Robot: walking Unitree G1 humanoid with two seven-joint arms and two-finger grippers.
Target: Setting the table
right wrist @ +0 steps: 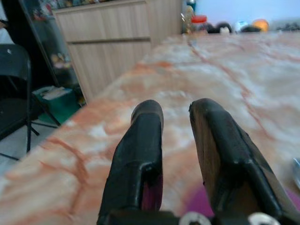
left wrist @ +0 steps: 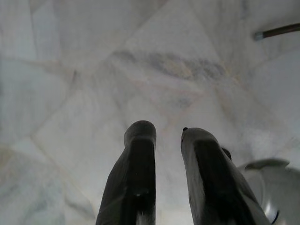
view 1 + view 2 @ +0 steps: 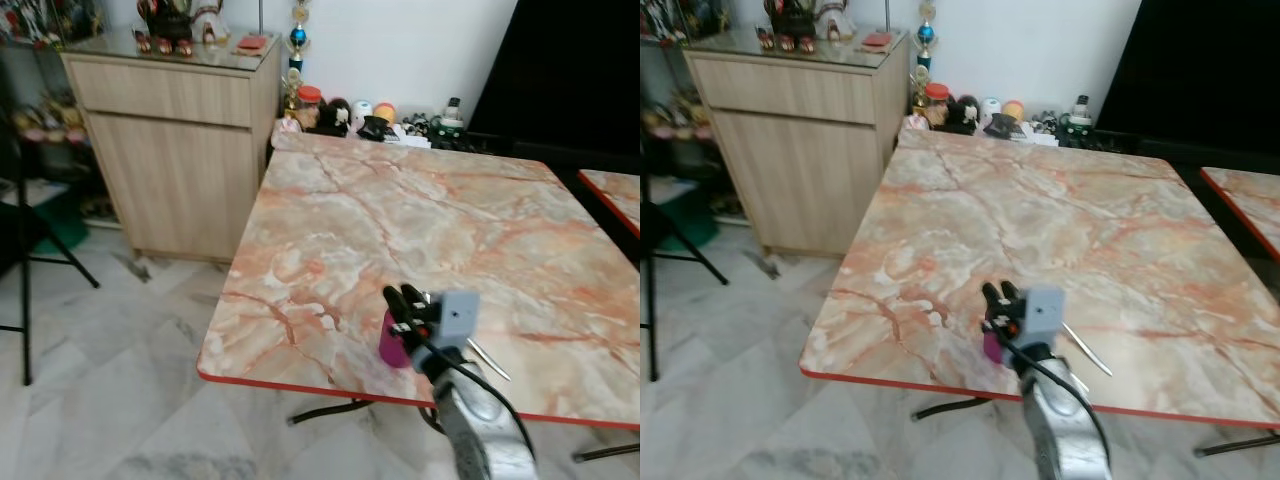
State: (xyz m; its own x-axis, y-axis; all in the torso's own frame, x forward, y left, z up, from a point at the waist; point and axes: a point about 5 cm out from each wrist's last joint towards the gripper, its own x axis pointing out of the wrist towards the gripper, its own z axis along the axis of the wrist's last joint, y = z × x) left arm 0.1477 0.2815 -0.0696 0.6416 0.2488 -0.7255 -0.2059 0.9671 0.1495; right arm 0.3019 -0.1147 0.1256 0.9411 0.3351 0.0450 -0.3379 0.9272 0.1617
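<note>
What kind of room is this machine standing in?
Most likely a home dining area: a marble-patterned table, a wooden sideboard topped with ornaments, and jars and trinkets along the wall behind the table.

I see a magenta cup (image 3: 392, 342) standing upright near the front edge of the marbled tabletop (image 3: 420, 230), partly hidden. Just beside it, a slim silver utensil (image 3: 489, 360) lies flat, angled toward that edge.
</note>
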